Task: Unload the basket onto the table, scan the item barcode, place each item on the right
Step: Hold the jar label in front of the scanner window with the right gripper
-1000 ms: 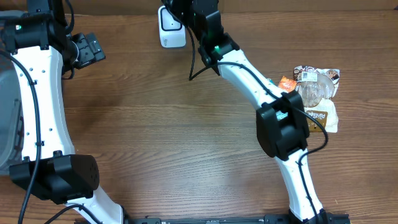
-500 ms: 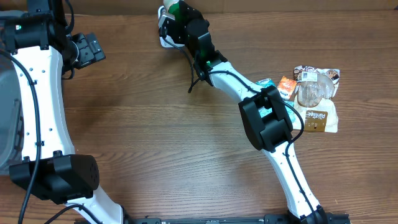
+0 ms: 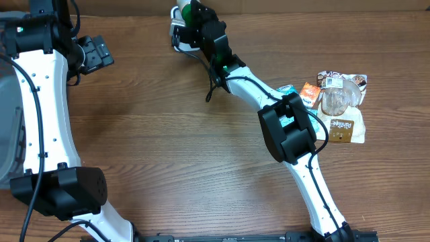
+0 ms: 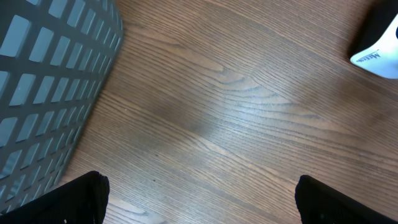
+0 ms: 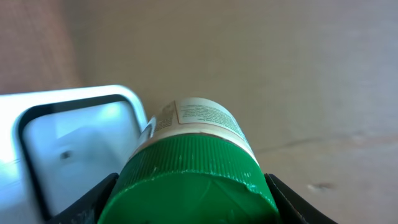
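1. Overhead: presenting step of the scan in hand, by judgement.
   - Green-capped bottle (image 3: 191, 9) held at the far edge of the desk (image 3: 168, 148), right up against the white barcode scanner (image 3: 176, 35).
   - Right end effector (image 3: 190, 18) clamped on the bottle.
   - Right arm (image 3: 295, 134) stretched long and diagonal from the near right toward the far centre-left, elbow bent over mid-desk.
   - Left arm (image 3: 40, 114) folded along the left side, with the left end effector (image 3: 97, 54) spread and empty, well apart from the scanner and near a grey mesh basket (image 3: 5, 141).
   - Snack packets (image 3: 342, 124) and a clear plastic item (image 3: 336, 97) heaped at the right, partly under the right arm.

2. Left wrist: bare desk wood below.
   - Dark fingers (image 4: 81, 196) low in the corners, set wide, nothing between.
   - Basket wall at upper left.
   - A corner of the scanner at upper right.

3. Right wrist: bottle lying along the line of sight.
   - Ribbed green cap nearest, pinched from both sides.
   - Printed label beyond the cap, just beside the scanner's window on the left.
   - No barcode made out on the label part in view.
   - Next move, by judgement: a slow roll of the wrist to turn the barcode toward the window, staying close without knocking the scanner.
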### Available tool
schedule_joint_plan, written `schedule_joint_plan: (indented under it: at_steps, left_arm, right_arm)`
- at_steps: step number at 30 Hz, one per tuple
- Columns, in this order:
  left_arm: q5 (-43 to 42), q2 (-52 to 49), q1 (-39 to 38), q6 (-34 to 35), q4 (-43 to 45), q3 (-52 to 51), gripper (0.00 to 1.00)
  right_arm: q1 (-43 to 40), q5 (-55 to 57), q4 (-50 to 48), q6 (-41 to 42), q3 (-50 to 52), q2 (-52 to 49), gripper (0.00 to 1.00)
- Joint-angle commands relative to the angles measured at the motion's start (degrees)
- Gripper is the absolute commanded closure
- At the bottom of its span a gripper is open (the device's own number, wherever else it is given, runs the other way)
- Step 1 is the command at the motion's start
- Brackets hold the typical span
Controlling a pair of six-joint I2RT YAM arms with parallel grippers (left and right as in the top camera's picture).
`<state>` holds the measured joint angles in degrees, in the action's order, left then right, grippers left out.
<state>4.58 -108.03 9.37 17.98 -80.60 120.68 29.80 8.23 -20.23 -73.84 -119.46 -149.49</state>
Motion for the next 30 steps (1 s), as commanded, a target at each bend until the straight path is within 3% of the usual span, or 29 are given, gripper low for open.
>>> schedule_joint_plan:
  at_steps: [1, 19, 30]
  left_arm:
    - [0.31, -0.42, -0.39, -0.17, 0.02, 0.2, 0.0]
    - [0.28, -0.42, -0.39, -0.17, 0.02, 0.22, 0.0]
    - [0.28, -0.42, -0.39, -0.17, 0.02, 0.2, 0.0]
  right_arm:
    - [0.46, -3.08, 2.03, -5.35, -0.61, 0.81, 0.67]
    - [0.94, -1.84, -1.16, -6.36, -0.61, 1.05, 0.64]
    - [0.94, 1.9, 1.64, 11.56, -0.61, 9.16, 0.64]
